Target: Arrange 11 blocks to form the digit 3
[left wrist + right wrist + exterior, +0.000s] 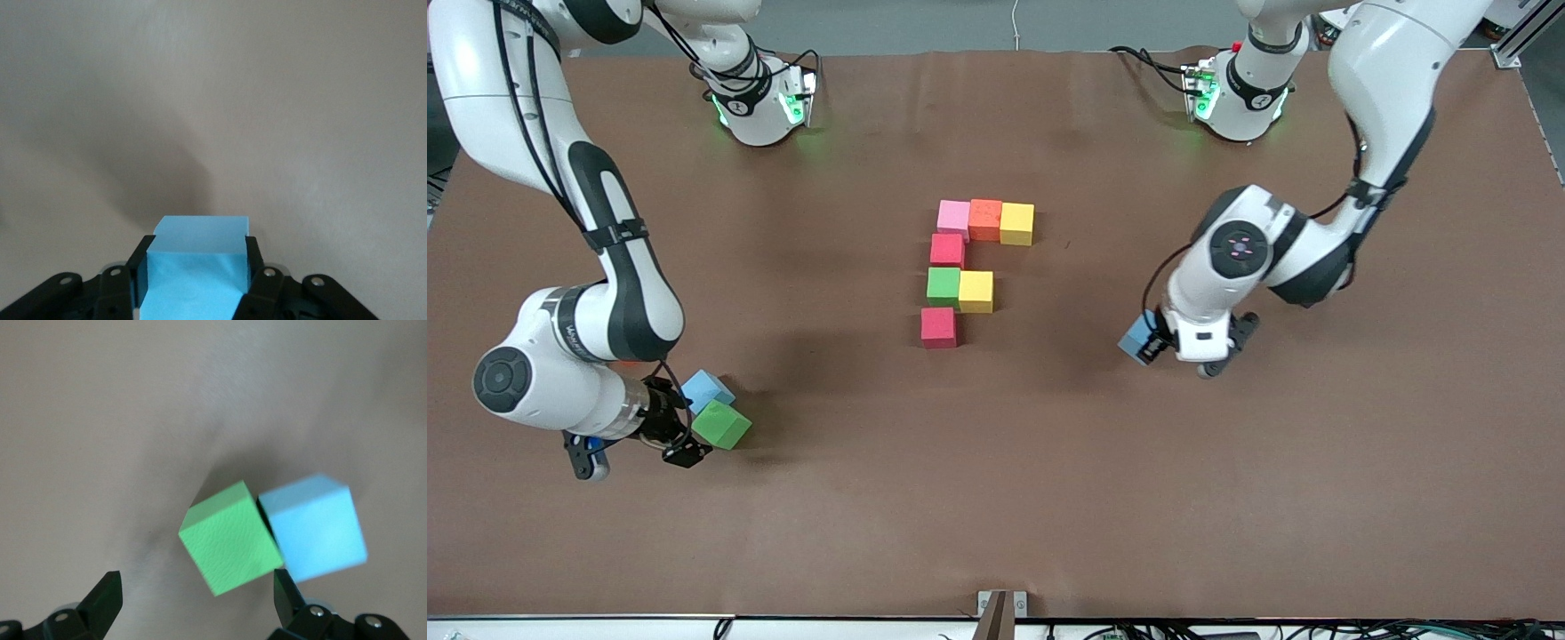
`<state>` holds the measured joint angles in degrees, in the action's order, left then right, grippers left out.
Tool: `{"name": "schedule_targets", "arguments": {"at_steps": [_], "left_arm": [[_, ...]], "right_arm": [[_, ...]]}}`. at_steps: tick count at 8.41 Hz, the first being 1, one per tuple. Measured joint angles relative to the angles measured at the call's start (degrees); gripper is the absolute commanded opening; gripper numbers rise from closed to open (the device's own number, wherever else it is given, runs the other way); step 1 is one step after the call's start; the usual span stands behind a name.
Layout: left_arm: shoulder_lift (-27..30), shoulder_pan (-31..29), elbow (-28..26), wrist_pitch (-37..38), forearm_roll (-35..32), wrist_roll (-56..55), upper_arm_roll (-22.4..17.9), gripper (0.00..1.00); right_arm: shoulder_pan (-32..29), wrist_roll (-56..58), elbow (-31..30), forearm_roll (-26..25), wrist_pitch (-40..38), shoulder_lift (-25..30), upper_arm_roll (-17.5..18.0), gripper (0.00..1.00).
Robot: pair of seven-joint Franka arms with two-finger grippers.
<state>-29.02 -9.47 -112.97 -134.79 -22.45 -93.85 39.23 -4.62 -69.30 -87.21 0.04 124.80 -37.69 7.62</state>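
Note:
In the middle of the table the unfinished digit 3 figure has a row of pink [953,216], orange [985,219] and yellow [1016,223] blocks. A red block [947,250] joins it to a green [943,286] and yellow [975,292] pair, with another red block [938,327] nearest the camera. My left gripper [1147,343] [195,259] is shut on a blue block [1137,337] [197,280] over bare table, toward the left arm's end. My right gripper [679,425] [195,581] is open at a loose green block [721,425] [230,537] that touches a loose blue block [707,389] [313,527].
The brown table cover [1049,480] runs to every edge. Both arm bases [760,107] [1240,98] stand along the edge farthest from the camera. A small metal bracket [1001,609] sits at the table edge nearest the camera.

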Motion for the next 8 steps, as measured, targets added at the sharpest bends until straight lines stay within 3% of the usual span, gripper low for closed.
{"name": "schedule_targets", "arguments": {"at_steps": [4,6,8], "left_arm": [[-2.4,7.2,0.2,0.1,0.0,-23.4,0.0,0.24],[-3.9,12.3,2.3,0.2,0.0,-35.0,-0.4,0.24],[-7.2,20.3,8.3,2.3,0.0,-43.0,-5.2,0.24]], "right_arm": [[1.9,-36.8,-0.2,-6.1,0.0,0.0,-0.6,1.00],[1.9,-47.9,-1.3,-7.1,2.9,0.0,-1.5,1.00],[1.9,-53.1,-3.0,-7.3,6.9,-0.2,-2.5,1.00]]}}
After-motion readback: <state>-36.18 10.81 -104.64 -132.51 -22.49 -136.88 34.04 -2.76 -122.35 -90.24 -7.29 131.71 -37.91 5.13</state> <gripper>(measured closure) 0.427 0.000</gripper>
